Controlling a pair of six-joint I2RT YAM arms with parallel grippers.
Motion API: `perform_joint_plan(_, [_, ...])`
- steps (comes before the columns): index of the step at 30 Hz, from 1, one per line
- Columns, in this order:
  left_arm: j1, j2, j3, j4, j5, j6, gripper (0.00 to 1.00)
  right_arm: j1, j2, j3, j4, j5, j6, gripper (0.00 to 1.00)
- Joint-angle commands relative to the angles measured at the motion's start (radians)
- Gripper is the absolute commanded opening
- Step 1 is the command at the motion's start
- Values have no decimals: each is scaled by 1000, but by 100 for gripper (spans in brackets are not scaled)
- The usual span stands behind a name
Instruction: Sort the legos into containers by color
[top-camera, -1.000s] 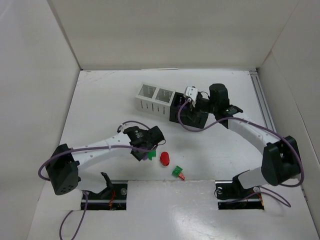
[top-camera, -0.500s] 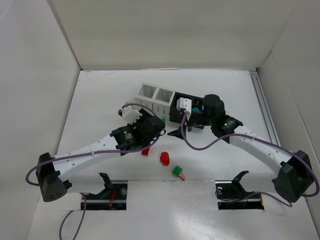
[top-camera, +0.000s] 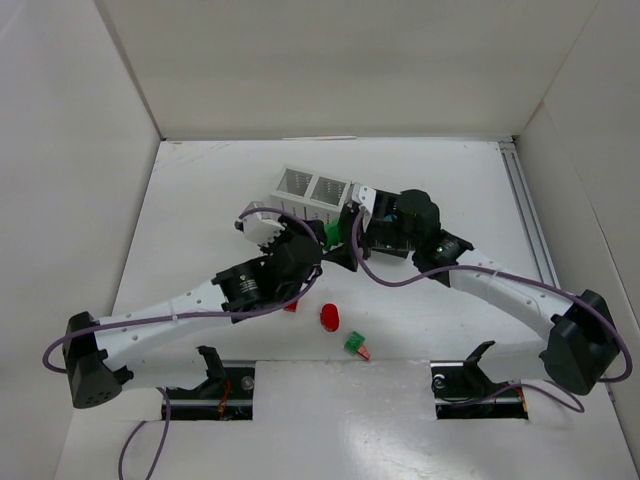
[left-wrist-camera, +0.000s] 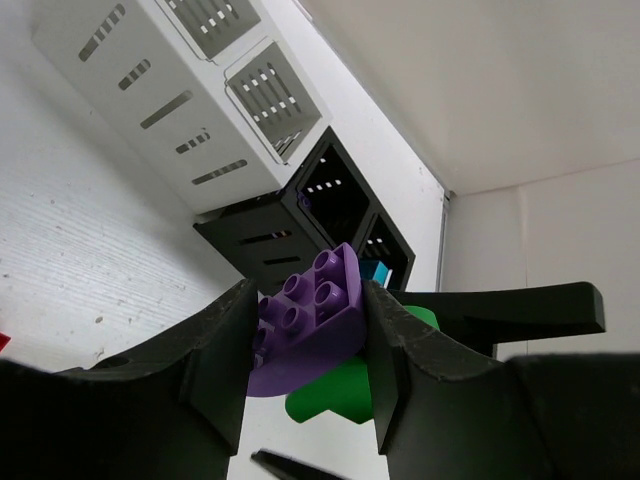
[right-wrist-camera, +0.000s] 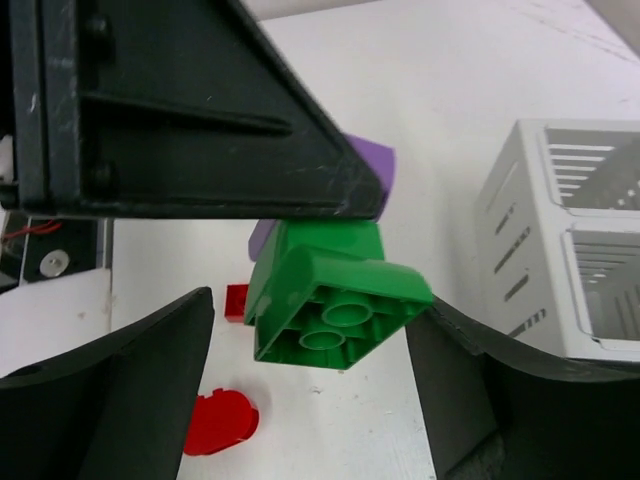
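My left gripper (left-wrist-camera: 307, 302) is shut on a purple lego (left-wrist-camera: 310, 322) with a green lego (left-wrist-camera: 350, 392) stuck under it, held in the air in front of the containers (left-wrist-camera: 200, 110). In the right wrist view, my right gripper (right-wrist-camera: 310, 335) stands open around that green lego (right-wrist-camera: 335, 300); its right finger is at the brick's corner and there is a gap on the left. From above, both grippers meet at the green lego (top-camera: 333, 232), beside the black cups (top-camera: 385, 240). A teal piece (left-wrist-camera: 376, 270) lies in a black cup.
On the table near the front lie a red oval (top-camera: 330, 317), a small red brick (top-camera: 290, 305) and a green-and-red piece (top-camera: 357, 346). The two white cups (top-camera: 310, 192) stand left of the black ones. Cardboard walls enclose the table.
My left arm rose from the table by the red pieces and carried the purple and green legos up to the containers. My right gripper swung left from over the black cups to meet them.
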Motion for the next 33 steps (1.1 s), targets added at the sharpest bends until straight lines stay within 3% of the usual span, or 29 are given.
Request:
perform_joint_plan(1, [-5, -38, -22, 72, -30, 19, 0, 4, -41, 45, 86, 75, 39, 80])
perform_joint_plan(7, [-5, -58, -52, 118, -7, 42, 0, 4, -41, 63, 95, 93, 61, 56])
perform_joint_plan(22, [-5, -49, -61, 201, 15, 85, 0, 4, 63, 81, 305, -120, 174, 47])
perform_joint_plan(27, [-5, -49, -70, 201, 4, 85, 0, 4, 73, 81, 306, -134, 174, 31])
perform_joint_plan(33, [-5, -49, -70, 85, -76, 33, 0, -20, 53, 39, 306, -184, 165, 23])
